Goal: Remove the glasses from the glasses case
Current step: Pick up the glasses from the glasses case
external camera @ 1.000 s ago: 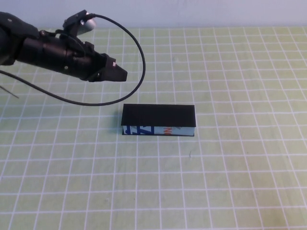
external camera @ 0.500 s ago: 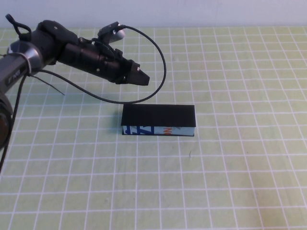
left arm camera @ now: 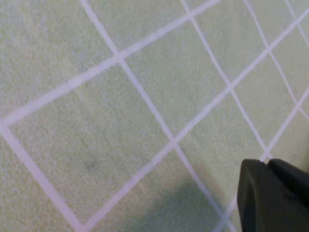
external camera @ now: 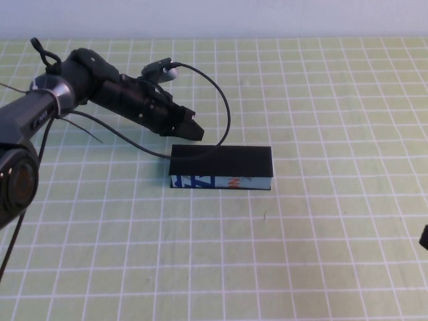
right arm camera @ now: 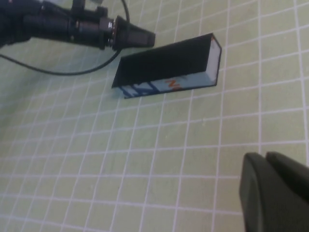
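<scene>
The glasses case lies flat on the green grid mat, a little left of the middle of the table, with its lid down; its light blue side strip with the dark blue and red-orange print faces my side. I cannot see the glasses at all, because the case is closed and hides whatever is inside it.

The left gripper is just beside the far left corner of the case, low over the mat; from the high view I cannot tell if the tip touches the case or only stands very near it. The two fingers look pressed together to one dark point, with nothing between them. The left arm comes in from the left edge of the table and slopes downward to the right toward the case; a black cable makes a loop from the wrist and drops to the lid of the case. In the left wrist view I see only the mat and the tips of the two dark fingers, pressed together, cut off by the frame.

The right gripper is held over the near right part of the mat, well apart from the case; its jaws are closed and empty; in the high view only a small dark piece shows at the right edge.
</scene>
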`<state>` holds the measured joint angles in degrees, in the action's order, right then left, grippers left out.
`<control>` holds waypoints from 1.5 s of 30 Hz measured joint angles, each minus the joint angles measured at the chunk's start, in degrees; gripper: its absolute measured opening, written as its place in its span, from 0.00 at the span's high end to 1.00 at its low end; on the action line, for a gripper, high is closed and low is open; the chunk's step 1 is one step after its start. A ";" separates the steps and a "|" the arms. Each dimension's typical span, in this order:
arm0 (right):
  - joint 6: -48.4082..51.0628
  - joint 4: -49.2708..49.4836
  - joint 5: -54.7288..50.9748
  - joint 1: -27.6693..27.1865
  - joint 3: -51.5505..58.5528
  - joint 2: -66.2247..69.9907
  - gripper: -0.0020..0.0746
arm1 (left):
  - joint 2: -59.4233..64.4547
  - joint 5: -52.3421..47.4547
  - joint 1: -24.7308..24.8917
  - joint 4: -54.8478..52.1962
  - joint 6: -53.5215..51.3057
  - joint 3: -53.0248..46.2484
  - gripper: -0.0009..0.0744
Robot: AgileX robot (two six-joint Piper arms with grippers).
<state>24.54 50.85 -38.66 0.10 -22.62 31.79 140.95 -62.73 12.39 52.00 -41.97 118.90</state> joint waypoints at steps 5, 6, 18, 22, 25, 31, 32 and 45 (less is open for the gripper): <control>7.26 -0.29 -6.42 0.00 -10.45 14.45 1.00 | -0.01 -1.25 0.00 -0.28 0.00 0.13 0.99; 8.17 -0.34 -7.41 0.00 -12.56 16.63 1.00 | -0.01 -1.61 0.00 -0.28 0.00 0.13 0.99; 5.99 -19.53 -4.85 24.48 -36.81 42.76 1.00 | -0.01 -4.29 0.02 -4.25 1.36 0.36 0.99; 10.54 -27.13 -4.76 30.45 -45.28 52.04 0.99 | -0.01 -4.93 0.02 -4.37 1.72 0.35 0.99; 13.72 -32.29 -4.76 32.91 -50.49 57.90 0.97 | -0.01 -5.57 0.02 -4.37 2.22 0.35 0.99; 22.03 -36.03 -4.09 33.54 -55.28 67.08 0.72 | -0.01 -5.81 0.02 -4.49 2.36 0.35 0.99; 23.79 -36.32 -3.32 33.58 -55.40 68.13 0.67 | -0.01 -5.81 0.02 -4.49 2.45 0.35 0.99; 34.28 -36.18 7.53 33.83 -56.02 75.19 0.58 | -0.01 -6.03 0.02 -4.49 2.58 0.35 0.99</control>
<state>58.82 14.67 -31.13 33.94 -78.64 106.98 140.94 -68.77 12.42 47.52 -39.39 119.25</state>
